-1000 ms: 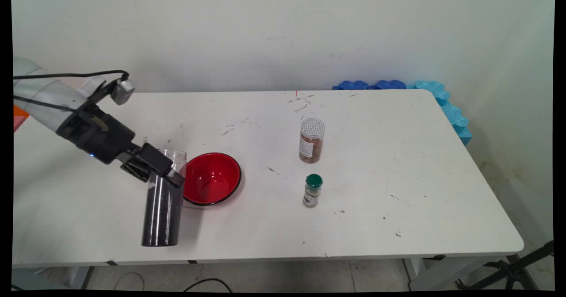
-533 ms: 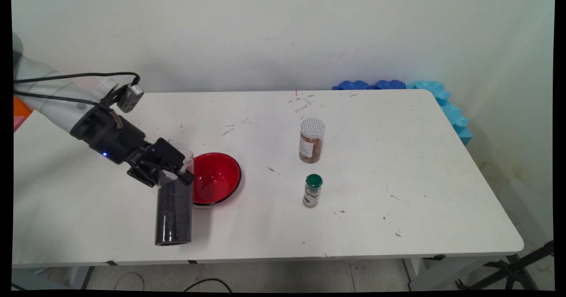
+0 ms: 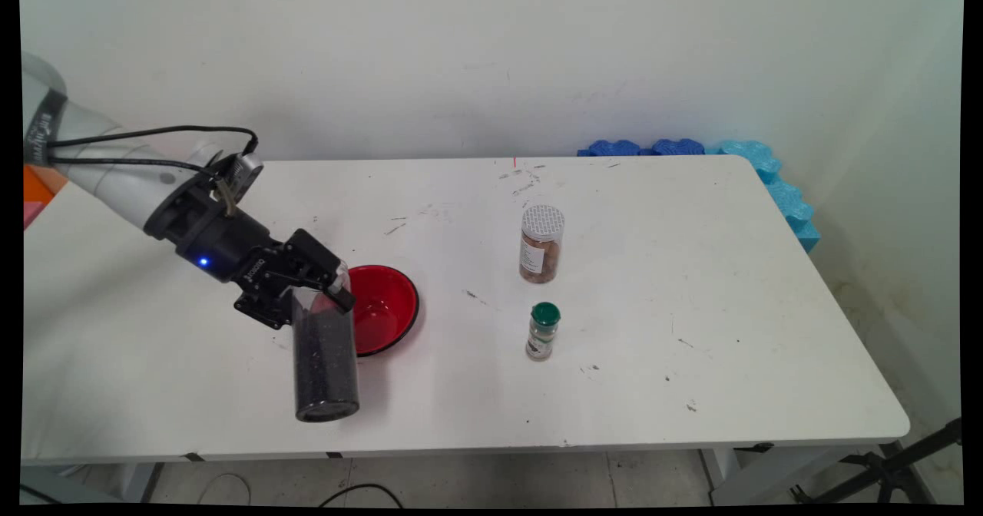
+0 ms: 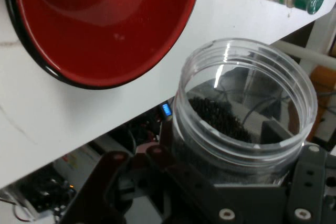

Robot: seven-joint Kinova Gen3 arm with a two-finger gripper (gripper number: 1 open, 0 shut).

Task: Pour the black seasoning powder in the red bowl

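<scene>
1. Tabletop (image 3: pixel 653 286), white and scuffed, stands against a pale wall (image 3: pixel 461 55), with blue foam (image 3: pixel 768 170) at its far corner.
2. We see the arm reach in low from the left, its end effector (image 3: pixel 307 289) clamped on a clear jar (image 3: pixel 326 362) of dark grains, open-mouthed and lifted.
3. A red bowl (image 3: pixel 388 309) sits just beyond; two spice jars (image 3: pixel 541 243) (image 3: pixel 544 332) stand well apart, with bare surface between.

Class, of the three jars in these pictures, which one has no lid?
The tall clear jar of black grains, held in the gripper; the brown-filled jar and green-capped bottle stay capped.
</scene>
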